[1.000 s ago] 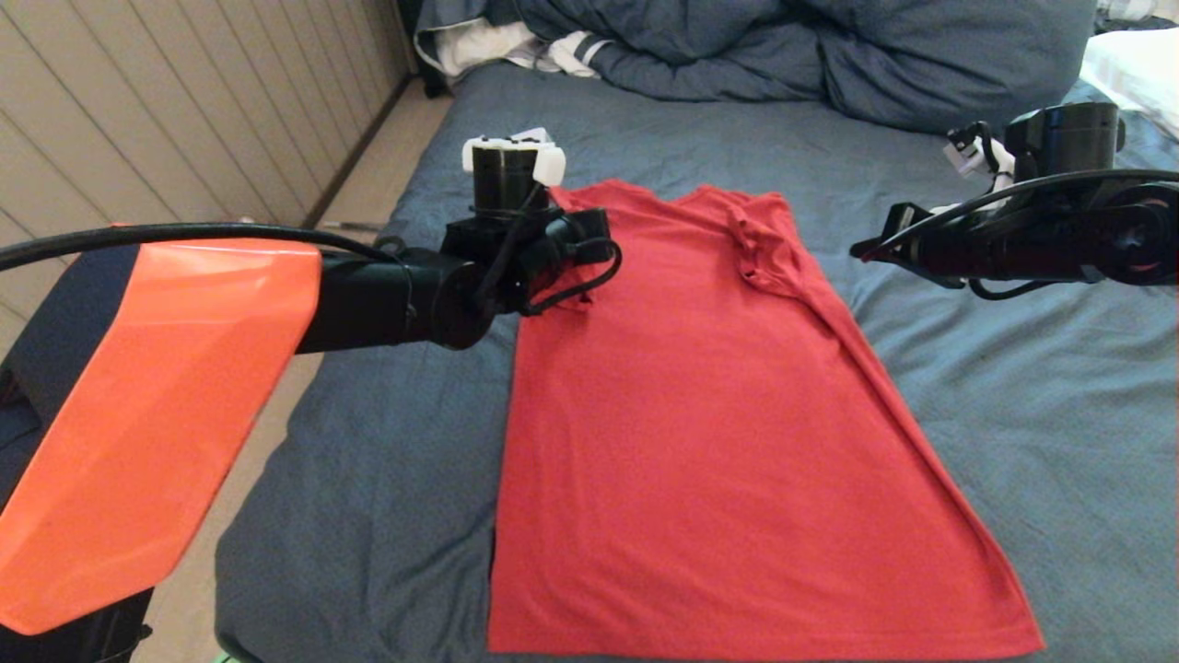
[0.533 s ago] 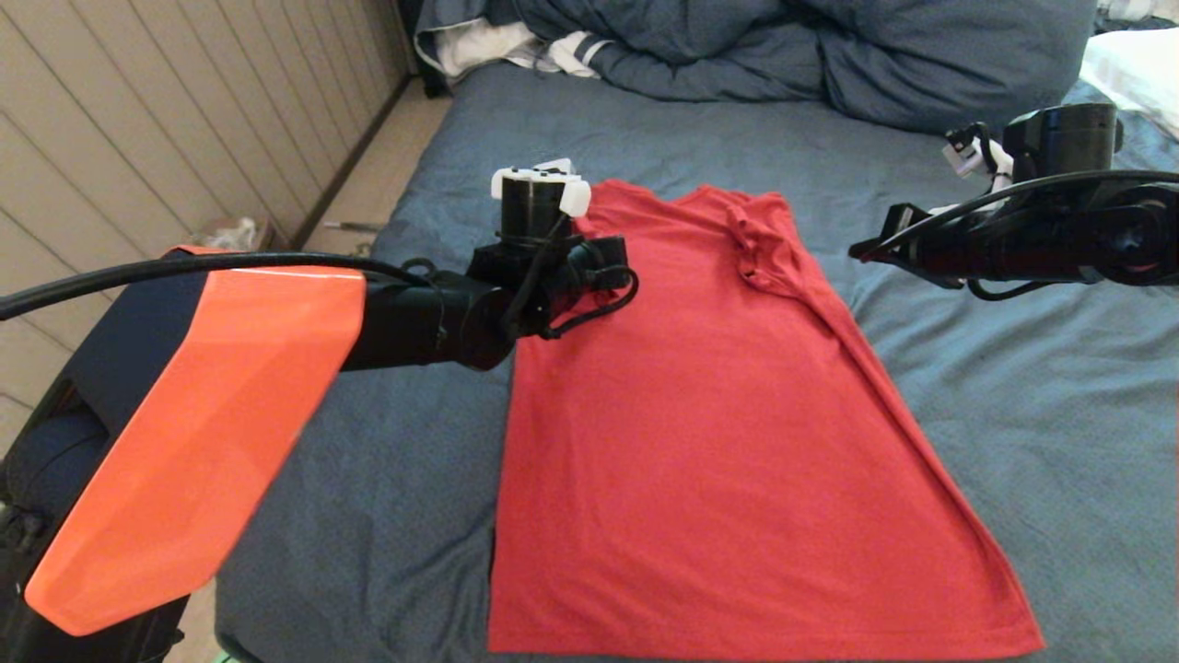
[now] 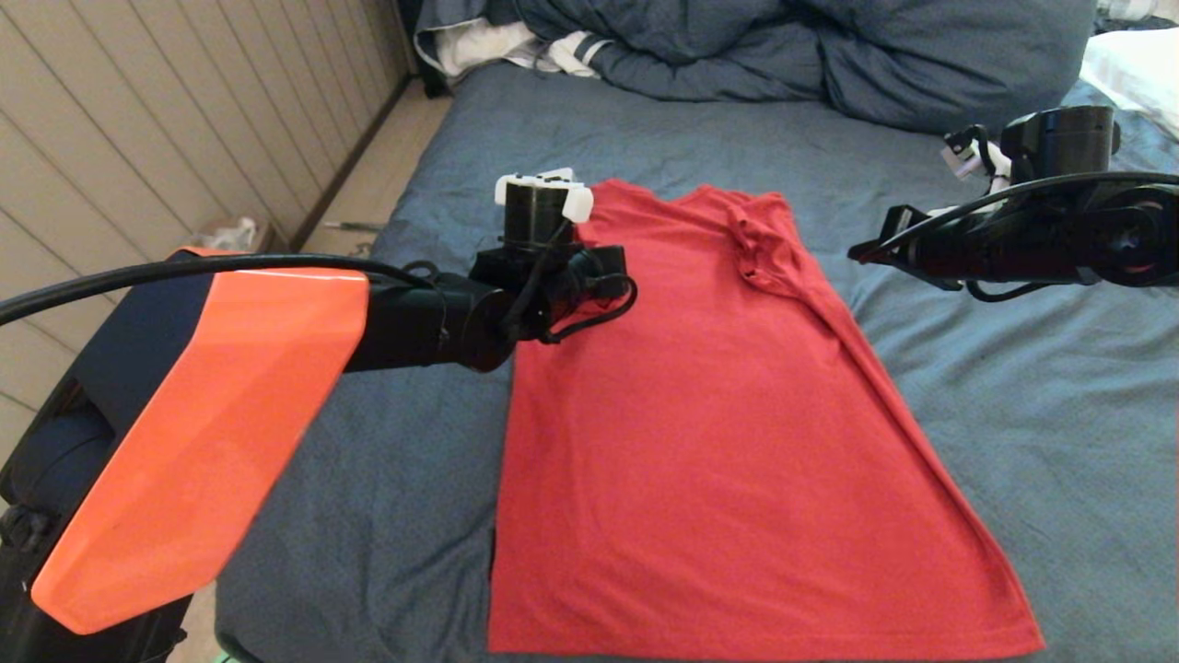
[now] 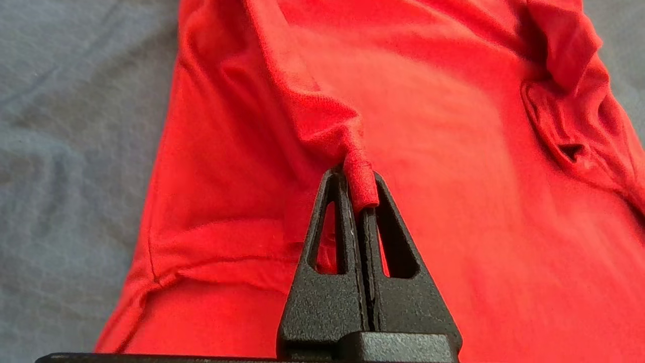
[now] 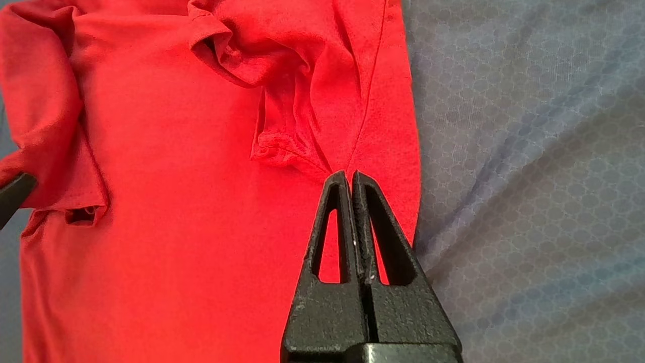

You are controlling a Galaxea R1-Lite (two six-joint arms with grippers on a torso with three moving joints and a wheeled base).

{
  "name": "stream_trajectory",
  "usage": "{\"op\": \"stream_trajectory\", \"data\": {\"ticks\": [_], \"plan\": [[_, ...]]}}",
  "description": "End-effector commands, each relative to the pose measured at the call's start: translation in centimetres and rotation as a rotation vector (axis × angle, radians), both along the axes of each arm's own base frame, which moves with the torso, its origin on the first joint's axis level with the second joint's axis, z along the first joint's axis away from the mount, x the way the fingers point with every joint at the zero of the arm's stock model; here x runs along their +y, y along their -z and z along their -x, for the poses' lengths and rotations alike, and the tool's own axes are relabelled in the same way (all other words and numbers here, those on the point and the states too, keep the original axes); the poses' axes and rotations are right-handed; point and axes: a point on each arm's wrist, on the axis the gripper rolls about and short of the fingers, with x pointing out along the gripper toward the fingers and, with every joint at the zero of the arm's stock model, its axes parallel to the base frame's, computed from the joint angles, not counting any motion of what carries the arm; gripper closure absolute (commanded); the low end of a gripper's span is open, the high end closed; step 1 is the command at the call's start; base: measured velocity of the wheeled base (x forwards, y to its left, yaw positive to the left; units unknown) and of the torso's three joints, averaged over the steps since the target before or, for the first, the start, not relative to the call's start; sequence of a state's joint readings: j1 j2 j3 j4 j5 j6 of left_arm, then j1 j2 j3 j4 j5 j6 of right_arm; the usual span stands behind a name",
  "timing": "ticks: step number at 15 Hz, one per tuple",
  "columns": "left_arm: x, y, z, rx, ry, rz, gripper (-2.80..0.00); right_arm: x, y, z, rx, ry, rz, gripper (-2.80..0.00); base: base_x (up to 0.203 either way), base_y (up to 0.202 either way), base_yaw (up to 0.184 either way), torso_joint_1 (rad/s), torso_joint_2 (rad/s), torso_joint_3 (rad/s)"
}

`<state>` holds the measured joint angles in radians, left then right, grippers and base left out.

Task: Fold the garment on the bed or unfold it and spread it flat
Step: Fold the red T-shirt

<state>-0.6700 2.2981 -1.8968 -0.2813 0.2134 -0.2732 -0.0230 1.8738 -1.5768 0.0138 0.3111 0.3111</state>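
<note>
The red garment (image 3: 718,442) lies plain side up and lengthwise on the bed (image 3: 368,497), hem toward me. Both sleeves are tucked in over the body. My left arm's wrist (image 3: 543,267) hangs over the shirt's left shoulder. In the left wrist view my left gripper (image 4: 357,176) is shut on a small rolled bit of the garment's (image 4: 453,151) sleeve edge, lifted off the cloth below. My right arm's wrist (image 3: 1013,239) hovers beyond the shirt's right shoulder. My right gripper (image 5: 348,174) is shut with nothing in it, above the garment's (image 5: 166,176) bunched right sleeve.
A bunched dark-blue duvet (image 3: 783,46) and a white striped cloth (image 3: 516,46) lie at the bed's far end. A white pillow (image 3: 1133,64) sits at the far right. The bed's left edge drops to a floor strip (image 3: 368,184) by a panelled wall.
My left arm has shifted right and slightly nearer, over the shirt's left shoulder, mostly in the first half second. The right arm has stayed put.
</note>
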Motion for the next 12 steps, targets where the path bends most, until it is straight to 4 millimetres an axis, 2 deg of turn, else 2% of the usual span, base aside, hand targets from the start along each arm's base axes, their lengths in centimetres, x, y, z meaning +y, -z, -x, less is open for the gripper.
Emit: {"op": "stream_trajectory", "data": {"ticks": [1, 2, 3, 9, 12], "plan": [[0.1, -0.2, 0.2, 0.009, 0.0, -0.005, 0.0, 0.0, 0.0, 0.0, -0.001, -0.002, -0.001, 0.0, 0.0, 0.0, 0.0, 0.0, 0.0, 0.0], [0.1, -0.1, 0.1, 0.013, -0.002, -0.009, 0.0, 0.0, 0.0, 0.0, -0.001, -0.001, -0.001, 0.0, 0.0, 0.0, 0.0, 0.0, 0.0, 0.0], [0.1, -0.1, 0.2, 0.013, 0.0, -0.009, -2.8, 0.0, 0.0, 0.0, 0.0, -0.001, -0.002, 0.0, 0.0, 0.0, 0.0, 0.0, 0.0, 0.0], [-0.9, -1.3, 1.6, -0.012, 0.036, 0.014, -2.8, 0.0, 0.0, 0.0, 0.001, -0.002, -0.001, 0.0, 0.0, 0.0, 0.0, 0.0, 0.0, 0.0], [-1.8, -1.1, 2.2, -0.01, 0.063, 0.015, -2.8, 0.1, 0.1, 0.0, 0.002, -0.002, 0.0, 0.0, 0.0, 0.0, 0.0, 0.0, 0.0, 0.0]]}}
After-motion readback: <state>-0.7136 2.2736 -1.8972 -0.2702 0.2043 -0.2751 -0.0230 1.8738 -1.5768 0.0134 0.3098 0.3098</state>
